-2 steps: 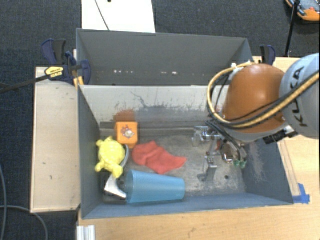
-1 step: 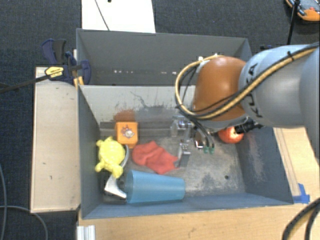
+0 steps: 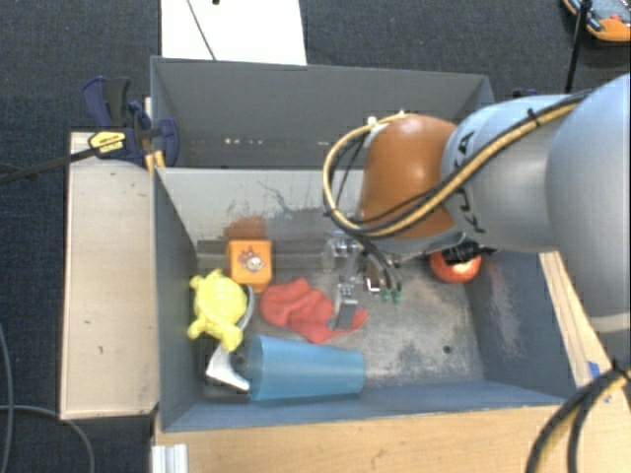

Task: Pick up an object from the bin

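My gripper (image 3: pixel 346 308) hangs low in the middle of the bin, its fingers down at the right edge of a crumpled red cloth-like thing (image 3: pixel 296 306). A metal fingertip (image 3: pixel 345 313) touches or overlaps that red thing. A blue cup (image 3: pixel 301 368) lies on its side just in front of the gripper. An orange block (image 3: pixel 249 261) with a round face sits behind the red thing, to the left.
A yellow rubber-duck-like toy (image 3: pixel 218 306) lies at the left wall, with a shiny metal piece (image 3: pixel 225 373) below it. A red-orange ball (image 3: pixel 455 265) rests at the right, partly under the arm. The arm's orange cover hides the back middle of the bin.
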You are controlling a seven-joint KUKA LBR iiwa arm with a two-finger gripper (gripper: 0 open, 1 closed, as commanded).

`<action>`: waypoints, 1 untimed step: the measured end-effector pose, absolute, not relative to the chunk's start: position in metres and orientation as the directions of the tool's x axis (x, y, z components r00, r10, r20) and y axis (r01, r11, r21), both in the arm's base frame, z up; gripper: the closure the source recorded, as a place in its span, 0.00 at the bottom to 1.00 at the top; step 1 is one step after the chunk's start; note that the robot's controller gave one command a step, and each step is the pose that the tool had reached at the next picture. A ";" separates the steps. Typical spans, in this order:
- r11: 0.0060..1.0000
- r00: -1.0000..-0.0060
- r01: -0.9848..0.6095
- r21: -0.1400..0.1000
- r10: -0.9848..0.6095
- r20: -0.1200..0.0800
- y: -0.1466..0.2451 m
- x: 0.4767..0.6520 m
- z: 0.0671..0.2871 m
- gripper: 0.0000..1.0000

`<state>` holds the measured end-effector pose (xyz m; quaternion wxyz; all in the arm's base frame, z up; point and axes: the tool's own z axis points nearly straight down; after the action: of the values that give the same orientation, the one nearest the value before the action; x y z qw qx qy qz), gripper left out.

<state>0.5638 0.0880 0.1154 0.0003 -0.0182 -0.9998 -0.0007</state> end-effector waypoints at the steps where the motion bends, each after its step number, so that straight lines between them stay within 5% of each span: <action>1: 0.999 -0.999 0.032 0.002 0.032 -0.007 0.090 0.540 0.093 0.00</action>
<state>0.5396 0.0898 0.0931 -0.0037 -0.0161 -0.9999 -0.0007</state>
